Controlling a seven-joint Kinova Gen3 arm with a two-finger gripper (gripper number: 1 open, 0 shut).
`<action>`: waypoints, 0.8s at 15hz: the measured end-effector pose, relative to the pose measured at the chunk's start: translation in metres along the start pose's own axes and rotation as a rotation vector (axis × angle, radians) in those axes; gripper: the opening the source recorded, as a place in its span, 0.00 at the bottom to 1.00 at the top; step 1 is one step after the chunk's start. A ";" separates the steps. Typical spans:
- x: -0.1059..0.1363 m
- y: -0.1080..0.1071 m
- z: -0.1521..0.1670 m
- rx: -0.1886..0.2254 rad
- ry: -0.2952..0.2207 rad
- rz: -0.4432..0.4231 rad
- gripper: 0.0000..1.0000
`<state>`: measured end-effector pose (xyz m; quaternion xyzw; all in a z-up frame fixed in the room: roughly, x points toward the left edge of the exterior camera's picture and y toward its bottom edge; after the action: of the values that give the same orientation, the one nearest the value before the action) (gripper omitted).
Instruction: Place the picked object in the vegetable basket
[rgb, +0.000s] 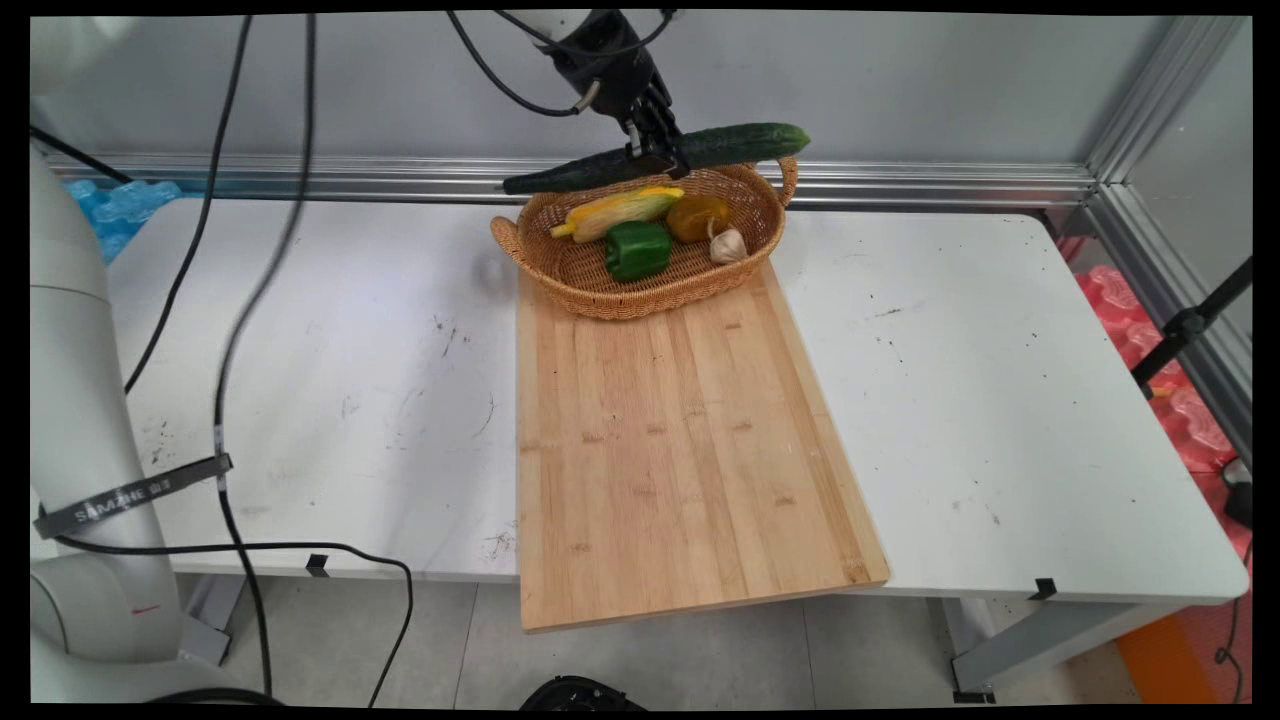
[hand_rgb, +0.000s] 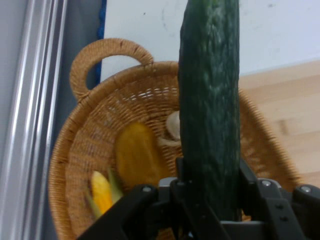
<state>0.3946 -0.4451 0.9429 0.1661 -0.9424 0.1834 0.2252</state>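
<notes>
A: Cucumber (rgb: 660, 158) first: where is it?

B: Up in the air, clamped in the claw (rgb: 655, 155) about midway along its length. It hangs over the far rim of the wicker basket (rgb: 560, 265), lying roughly level with one end tilted a little down toward the left of the main view. In the hand view the cucumber (hand_rgb: 210, 110) runs straight up between the closed fingers (hand_rgb: 247, 182).

A: So the claw is closed on it?

B: Yes, gripping it; the dark fingers press its sides, and it touches nothing else that I can see.

A: Walk me outward from the camera's side.

B: Nearest is the wooden cutting board (rgb: 670, 440), bare, its near end sticking out past the desk (rgb: 1000, 400) edge. At the board's far end sits the basket, resting partly on it. Inside lie a green pepper (rgb: 637, 249), a corn cob (rgb: 620, 210), a brownish-yellow vegetable (rgb: 697, 217) I can't name, and a garlic bulb (rgb: 729, 245).

A: Anything crowding the held piece?

B: The basket's far handle (rgb: 790, 175) sits just beneath the cucumber's right end, and the corn lies lower down, nearer the camera. I judge those the closest things to brush. Black cables (rgb: 230, 330) hang well off to the left, clear of it. Behind runs a metal rail (rgb: 950, 185) against the wall.
</notes>
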 end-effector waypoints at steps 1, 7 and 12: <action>-0.002 -0.008 0.006 0.003 -0.003 0.014 0.00; -0.010 -0.039 0.041 0.006 -0.035 0.064 0.00; -0.018 -0.052 0.074 -0.008 -0.068 0.089 0.00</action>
<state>0.4035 -0.5176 0.8869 0.1295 -0.9566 0.1838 0.1854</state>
